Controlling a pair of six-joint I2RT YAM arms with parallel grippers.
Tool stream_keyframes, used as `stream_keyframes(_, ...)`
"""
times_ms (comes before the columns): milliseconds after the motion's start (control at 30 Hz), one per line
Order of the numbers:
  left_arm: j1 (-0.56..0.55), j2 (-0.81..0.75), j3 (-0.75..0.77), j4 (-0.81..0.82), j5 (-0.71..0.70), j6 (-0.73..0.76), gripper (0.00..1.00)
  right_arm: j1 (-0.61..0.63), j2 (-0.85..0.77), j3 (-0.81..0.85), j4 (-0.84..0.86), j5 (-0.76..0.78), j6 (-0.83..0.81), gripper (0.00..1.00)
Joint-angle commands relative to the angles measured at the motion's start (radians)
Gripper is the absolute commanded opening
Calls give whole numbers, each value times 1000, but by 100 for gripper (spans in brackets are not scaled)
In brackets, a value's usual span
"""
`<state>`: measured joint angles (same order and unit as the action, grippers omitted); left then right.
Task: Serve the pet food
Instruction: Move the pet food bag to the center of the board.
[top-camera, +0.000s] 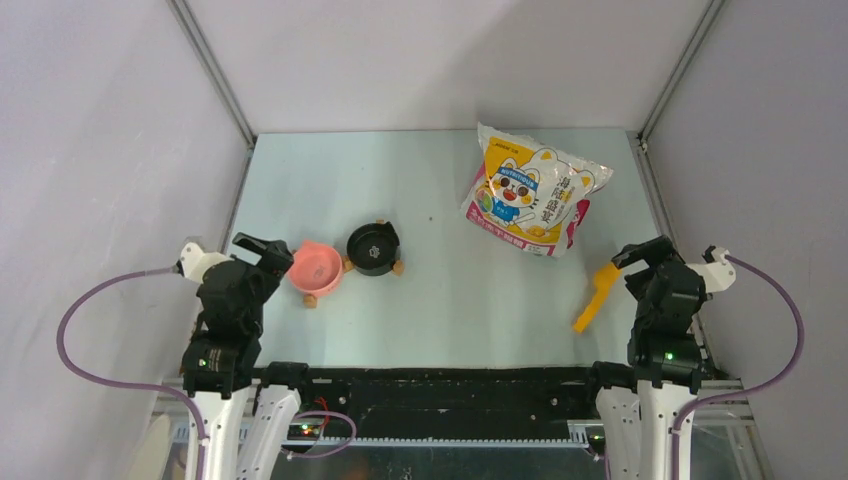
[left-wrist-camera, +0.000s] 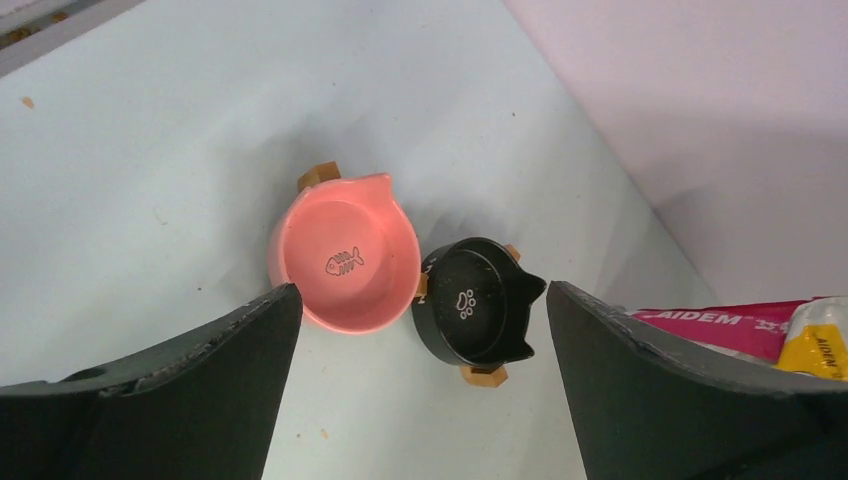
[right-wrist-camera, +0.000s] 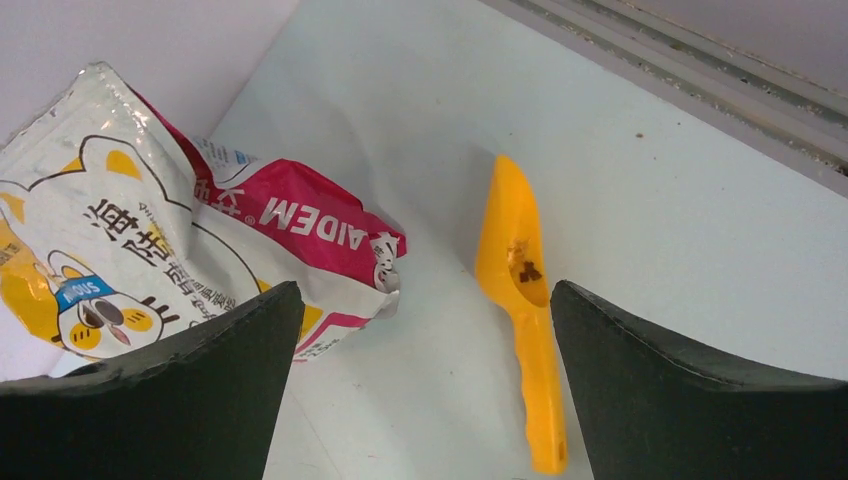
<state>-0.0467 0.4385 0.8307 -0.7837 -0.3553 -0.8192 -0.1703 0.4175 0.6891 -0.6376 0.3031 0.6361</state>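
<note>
Your left gripper (left-wrist-camera: 420, 290) is gaping wide at pink bowl (left-wrist-camera: 345, 265), right gripper (right-wrist-camera: 425, 290) gaping wide at kibble (right-wrist-camera: 523, 266) in yellow scoop (right-wrist-camera: 535, 370).

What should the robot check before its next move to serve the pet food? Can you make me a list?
1. Open and holding nothing, the left pincer and the right pincer: ok.
2. The yellow scoop lying free, nothing on top of it: ok.
3. Scoop loaded with pet food: not ok, only a few brown bits inside.
4. The pink bowl and the black bowl upright and empty, ready to fill: ok.
5. The bag opened: cannot tell.
</note>
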Motion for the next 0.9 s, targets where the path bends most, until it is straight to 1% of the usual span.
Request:
stream_keyframes(0,-4,-12,-4,7,11,43,99,-3,-31,36,39,-57,-37,100)
stream_keyframes(100,-3,-16,-38,39,53,60,99,-3,-53,29,114,-144,-98,100)
stream_keyframes(133,-3,-13,-42,51,59,65,99,-3,-53,26,137,-229,-111,100)
stream_keyframes(167,-3,-10,-45,52,60,69,99,-3,-49,22,179,-254,-124,100)
stream_keyframes(200,-3,-4,-50,51,63,70,100,-3,-45,22,202,-323,-128,100)
stream_keyframes(367,-3,5,-66,56,84,78,100,-3,51,23,391,-479,-150,100)
stream_keyframes(433,-2,8,-71,61,87,78,100,-3,114,29,451,-579,-187,100)
stream_keyframes(467,-3,12,-73,63,88,79,100,-3,162,39,457,-591,-198,100)
stream_keyframes(567,-3,33,-83,77,122,86,99,-3,288,144,391,-596,-275,100)
stream_keyframes(667,-3,52,-94,101,189,106,100,-5,447,253,337,-618,-415,100)
stream_keyframes(700,-4,61,-98,119,207,110,99,-6,476,269,337,-629,-440,100)
stream_keyframes(733,-4,65,-99,128,242,120,100,-6,538,303,345,-635,-476,100)
stream_keyframes(767,-3,73,-101,139,257,125,100,-6,599,322,349,-660,-498,100)
stream_keyframes(800,-3,76,-100,141,275,132,100,-6,626,360,359,-684,-545,100)
stream_keyframes(833,-3,79,-101,146,277,134,99,-6,679,380,363,-746,-571,100)
stream_keyframes(867,-3,80,-104,146,270,131,99,-7,702,420,366,-782,-631,100)
